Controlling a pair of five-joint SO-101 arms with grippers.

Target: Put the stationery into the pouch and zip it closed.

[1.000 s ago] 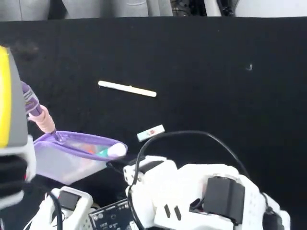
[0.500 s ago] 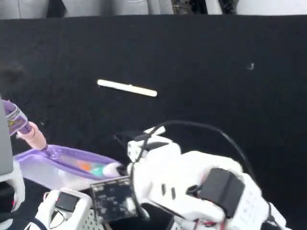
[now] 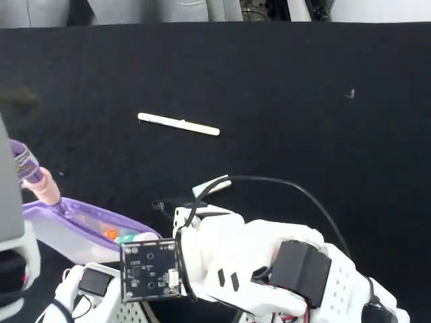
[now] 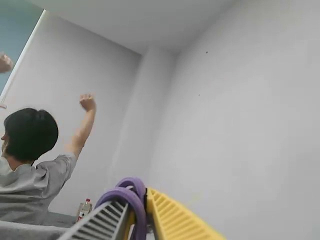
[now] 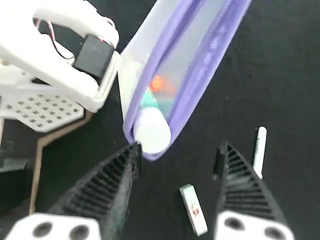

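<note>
At 12 o'clock in the high view, the black table (image 3: 323,134) is ending in a straight far edge. From 12 round to 4 o'clock its dark surface is giving you your widest room. The white pen (image 3: 178,124) is lying alone at 11 o'clock, well apart from everything else.

Your tight corner is at 8 o'clock. The purple pouch (image 3: 74,225) is lying there with its mouth open, squeezed between the left arm (image 3: 12,222) at the 9 o'clock border and the right arm (image 3: 269,262), which is crowding the near edge at 6 o'clock. The eraser (image 3: 210,186) is sitting at 1 o'clock from the pouch's open end, just beside the right arm's black cable (image 3: 283,185).

Your right claw (image 5: 177,148) is hanging with its black fingers (image 5: 120,170) spread wide and gripping nothing. One fingertip is sitting just beside the pouch's open end; you cannot tell whether it is touching. A white tube (image 5: 150,131) is poking out of that end, with orange and green pieces lying deeper inside.

Your left claw (image 4: 137,200) is pointing up at the room's wall, its grey ribbed finger and yellow finger drawn together and pinching a purple loop (image 4: 131,186).
</note>
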